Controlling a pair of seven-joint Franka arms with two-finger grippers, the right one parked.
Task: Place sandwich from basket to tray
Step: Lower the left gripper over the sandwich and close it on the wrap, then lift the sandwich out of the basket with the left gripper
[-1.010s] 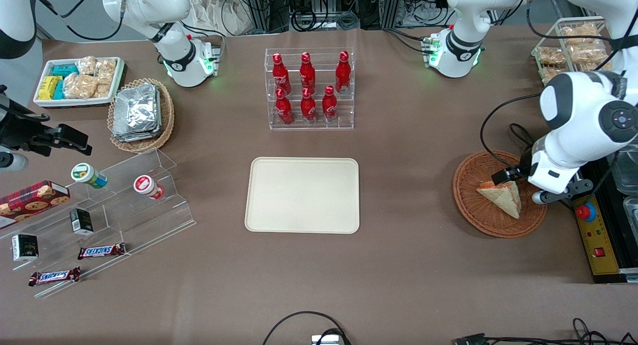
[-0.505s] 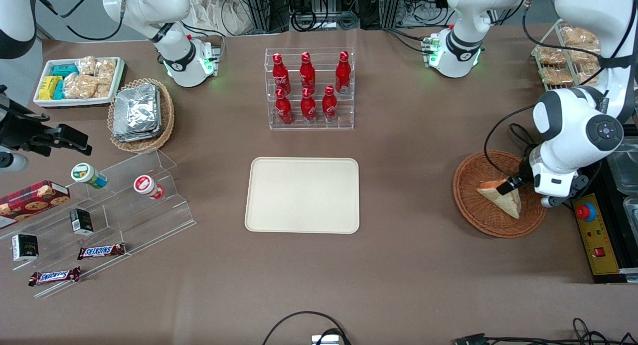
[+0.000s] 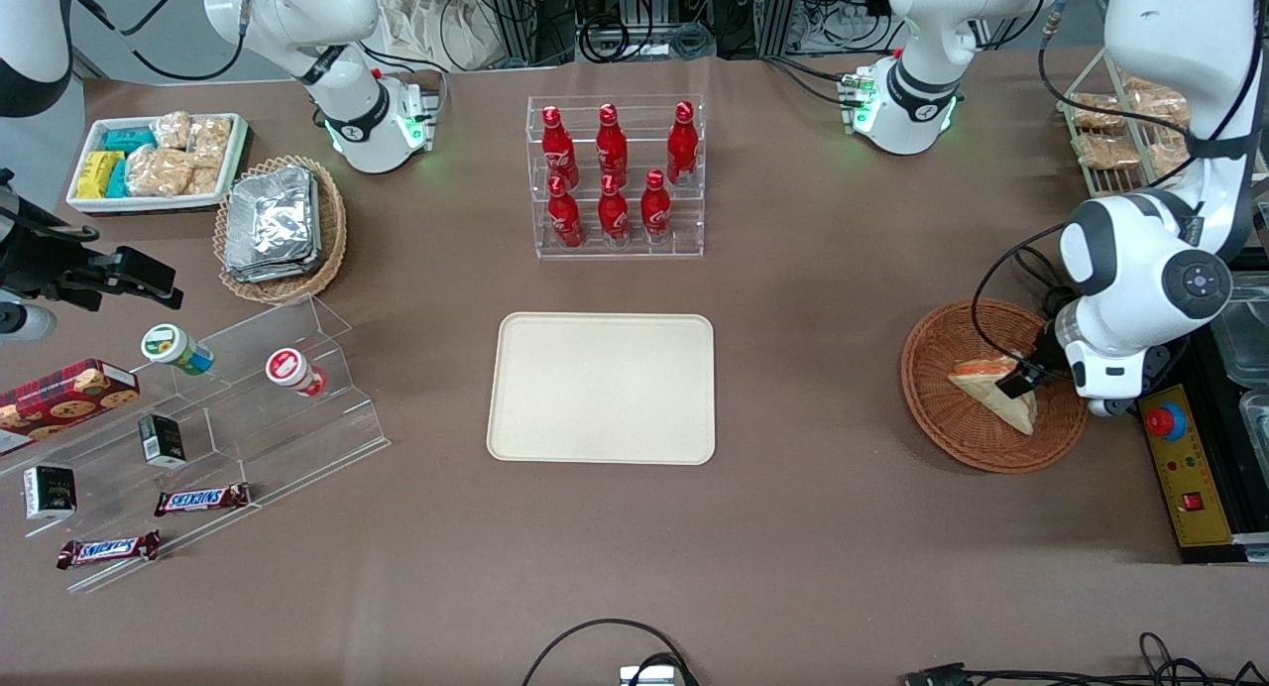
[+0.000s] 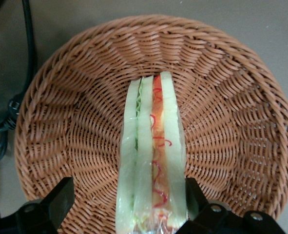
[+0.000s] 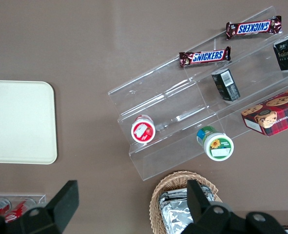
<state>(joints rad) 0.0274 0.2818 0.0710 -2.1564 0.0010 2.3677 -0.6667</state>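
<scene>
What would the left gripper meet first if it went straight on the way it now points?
Most likely the sandwich: the left gripper points down into the basket, its open jaws flanking the wedge; depth is unclear.

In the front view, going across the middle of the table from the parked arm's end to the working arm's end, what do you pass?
Clear tiered stand → tray → basket → sandwich, with the gripper open astride it.
</scene>
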